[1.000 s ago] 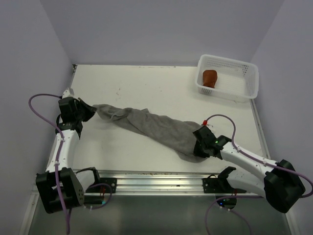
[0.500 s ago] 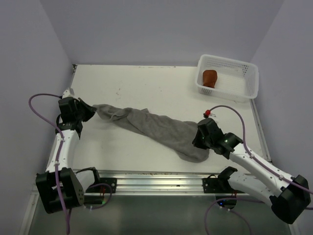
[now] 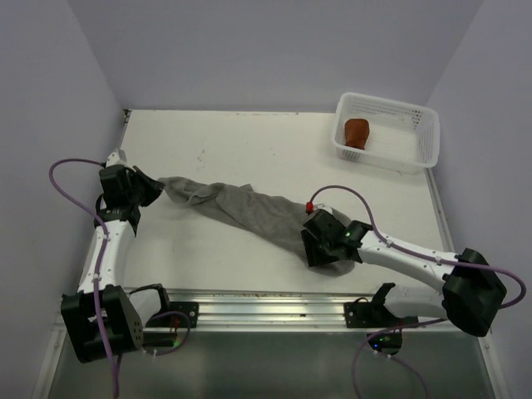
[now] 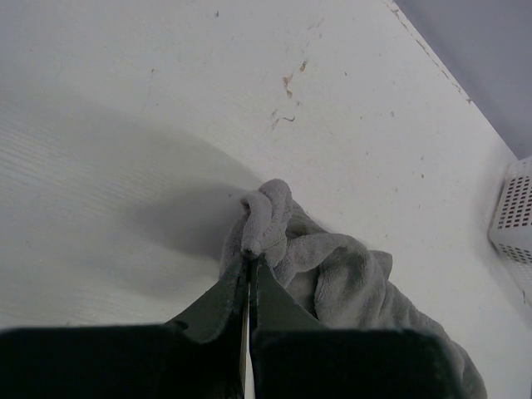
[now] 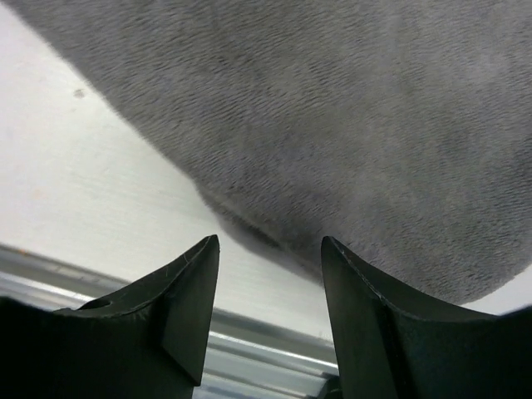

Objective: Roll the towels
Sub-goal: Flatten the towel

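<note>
My right gripper point(image 5: 268, 243) has slid left along the grey towel point(image 3: 249, 212) since a second ago. Its jaws now stand apart and empty over the towel's near end. My left gripper point(image 4: 249, 259) pinches the towel's left corner. The brown towel point(image 3: 357, 131) sits in the basket point(image 3: 426, 125).

The right pincer point(image 5: 270, 245), shut at the near right end of the grey towel point(image 3: 249, 212) a second ago, has spread its fingers off the cloth and shifted leftward over it, its arm now slightly higher over the counter point(image 3: 249, 150).
</note>
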You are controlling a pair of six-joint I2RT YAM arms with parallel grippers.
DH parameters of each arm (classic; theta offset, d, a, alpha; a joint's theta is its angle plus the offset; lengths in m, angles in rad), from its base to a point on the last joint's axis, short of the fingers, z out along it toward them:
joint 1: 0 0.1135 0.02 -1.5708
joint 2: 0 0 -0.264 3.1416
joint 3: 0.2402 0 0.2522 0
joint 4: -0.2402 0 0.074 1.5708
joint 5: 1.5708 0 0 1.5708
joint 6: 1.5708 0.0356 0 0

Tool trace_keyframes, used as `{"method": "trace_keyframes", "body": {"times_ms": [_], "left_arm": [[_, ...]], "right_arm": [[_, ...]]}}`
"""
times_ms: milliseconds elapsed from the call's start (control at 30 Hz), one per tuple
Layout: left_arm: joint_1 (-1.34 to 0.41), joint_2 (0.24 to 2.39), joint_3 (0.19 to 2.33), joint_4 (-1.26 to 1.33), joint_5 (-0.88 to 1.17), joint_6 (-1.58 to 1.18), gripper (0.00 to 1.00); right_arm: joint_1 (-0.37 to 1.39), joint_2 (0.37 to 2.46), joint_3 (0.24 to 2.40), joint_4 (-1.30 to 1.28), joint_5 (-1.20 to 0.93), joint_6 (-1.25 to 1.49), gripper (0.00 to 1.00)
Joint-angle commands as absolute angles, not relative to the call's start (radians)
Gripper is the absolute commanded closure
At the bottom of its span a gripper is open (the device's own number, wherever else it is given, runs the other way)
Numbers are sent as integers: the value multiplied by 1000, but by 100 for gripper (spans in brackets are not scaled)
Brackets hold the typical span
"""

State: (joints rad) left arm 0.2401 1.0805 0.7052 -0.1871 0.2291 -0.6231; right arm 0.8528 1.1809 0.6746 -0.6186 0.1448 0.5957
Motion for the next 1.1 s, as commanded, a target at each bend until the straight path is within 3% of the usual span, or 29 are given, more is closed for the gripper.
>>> {"method": "trace_keyframes", "body": {"times_ms": [0,167,233,300,333,400,633,767,1067], "left_arm": [[247,1066,701,-140,250,-592,100],[247,1066,700,-137,253,-591,100],[248,1071,699,-135,259,-589,100],[247,1071,699,-137,261,-589,100],[247,1069,699,-137,261,-589,100],[247,1066,701,-138,261,-586,100],[247,1042,719,-156,227,-580,100],[247,1026,748,-163,201,-589,100],[247,980,831,-265,158,-607,100]], "right_arm": [[856,1235,681,-581,267,561,43],[856,1276,673,-551,353,575,43],[856,1305,669,-520,342,574,51],[856,1318,672,-508,315,575,66],[856,1321,672,-496,298,575,85],[854,1299,684,-500,282,577,99],[793,1108,811,-687,337,561,100],[614,1019,864,-687,154,540,100],[279,1133,965,-695,-95,448,100]]}}
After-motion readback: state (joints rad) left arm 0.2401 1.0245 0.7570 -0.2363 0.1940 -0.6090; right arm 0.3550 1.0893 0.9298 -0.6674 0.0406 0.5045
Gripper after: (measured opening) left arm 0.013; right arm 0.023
